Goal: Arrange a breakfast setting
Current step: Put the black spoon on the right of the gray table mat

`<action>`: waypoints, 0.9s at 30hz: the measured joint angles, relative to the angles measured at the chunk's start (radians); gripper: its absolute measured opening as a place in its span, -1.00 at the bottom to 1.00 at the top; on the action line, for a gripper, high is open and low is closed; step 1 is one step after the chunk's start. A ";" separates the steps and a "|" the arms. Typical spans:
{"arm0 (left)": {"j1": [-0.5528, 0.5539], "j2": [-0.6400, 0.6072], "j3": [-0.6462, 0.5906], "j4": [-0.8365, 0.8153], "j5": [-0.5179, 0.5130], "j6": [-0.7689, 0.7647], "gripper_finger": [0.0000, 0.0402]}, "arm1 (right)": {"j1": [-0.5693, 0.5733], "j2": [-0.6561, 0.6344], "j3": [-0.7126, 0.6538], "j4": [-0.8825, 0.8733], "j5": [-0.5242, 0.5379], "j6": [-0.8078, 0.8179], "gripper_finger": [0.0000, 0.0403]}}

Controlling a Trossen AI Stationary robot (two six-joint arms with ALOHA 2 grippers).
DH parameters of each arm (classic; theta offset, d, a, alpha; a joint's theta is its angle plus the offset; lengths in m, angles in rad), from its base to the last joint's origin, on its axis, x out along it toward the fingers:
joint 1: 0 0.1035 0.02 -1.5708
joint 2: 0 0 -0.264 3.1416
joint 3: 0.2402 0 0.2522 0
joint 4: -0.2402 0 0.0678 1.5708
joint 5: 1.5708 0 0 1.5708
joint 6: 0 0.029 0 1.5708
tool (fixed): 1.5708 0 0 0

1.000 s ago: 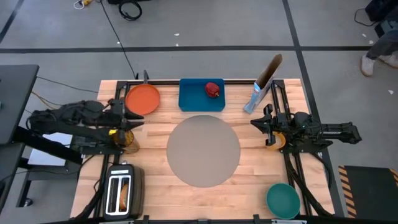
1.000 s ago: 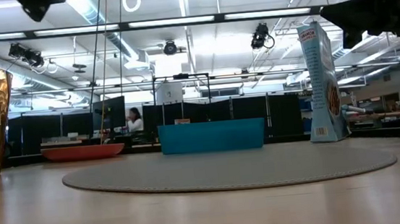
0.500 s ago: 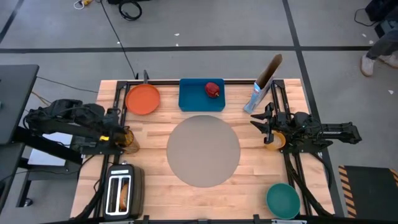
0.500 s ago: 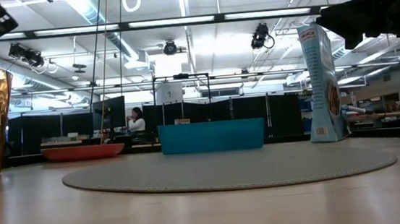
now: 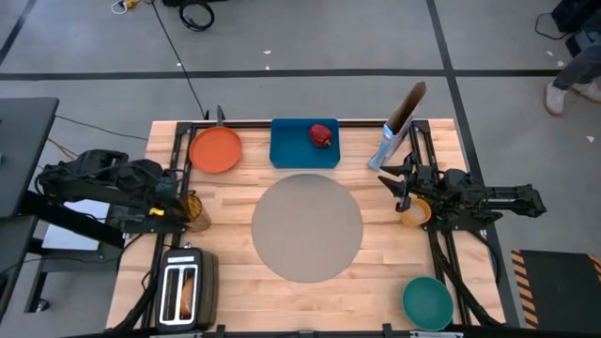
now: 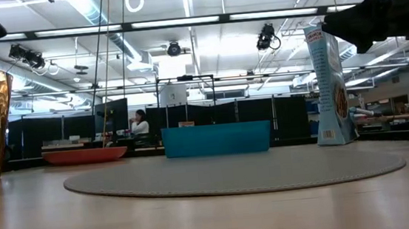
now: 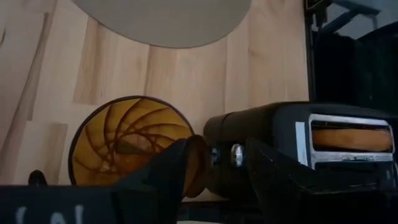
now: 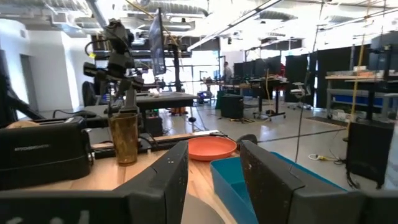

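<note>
The grey mat [image 5: 307, 225] lies at the table's middle. The orange plate [image 5: 216, 150] sits at the far left. The red apple [image 5: 322, 134] lies on the blue tray [image 5: 291, 150]. The blue cereal bag [image 5: 396, 131] stands upright at the far right. The teal bowl [image 5: 427, 300] sits at the near right. The small orange-yellow cup [image 5: 414, 212] stands under my right arm. The bread [image 7: 351, 138] sticks in a slot of the toaster [image 5: 183, 289]. No spoon shows. My left gripper [image 5: 177, 192] is open above an amber ribbed glass [image 7: 130, 146]. My right gripper [image 5: 392, 180] is open and empty.
The amber glass [image 5: 193, 209] stands just far of the toaster at the left edge. Black rails run along the table's left, right and far sides. A person sits far off in the room behind the table [image 6: 140, 124]. Bare wood lies near of the mat.
My left gripper has drawn back toward the table's left edge, away from the orange plate, and now hangs over the amber glass. My right gripper has shifted a little toward the far edge. No object has moved.
</note>
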State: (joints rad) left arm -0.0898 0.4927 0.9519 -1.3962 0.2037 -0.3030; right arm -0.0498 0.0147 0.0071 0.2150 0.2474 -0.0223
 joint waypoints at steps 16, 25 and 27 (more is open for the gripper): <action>-0.068 0.012 -0.111 -0.001 -0.010 0.011 -0.38 | 0.000 0.000 0.000 0.000 0.021 -0.034 -0.24; -0.087 0.011 -0.110 0.034 -0.019 0.012 -0.93 | 0.000 0.000 0.000 0.000 0.021 -0.041 -0.24; -0.087 0.011 -0.110 0.044 -0.023 0.010 -0.91 | 0.000 0.000 0.000 0.000 0.021 -0.041 -0.24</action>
State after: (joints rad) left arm -0.1772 0.5039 0.8421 -1.3522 0.1808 -0.2934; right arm -0.0498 0.0147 0.0071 0.2146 0.2687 -0.0635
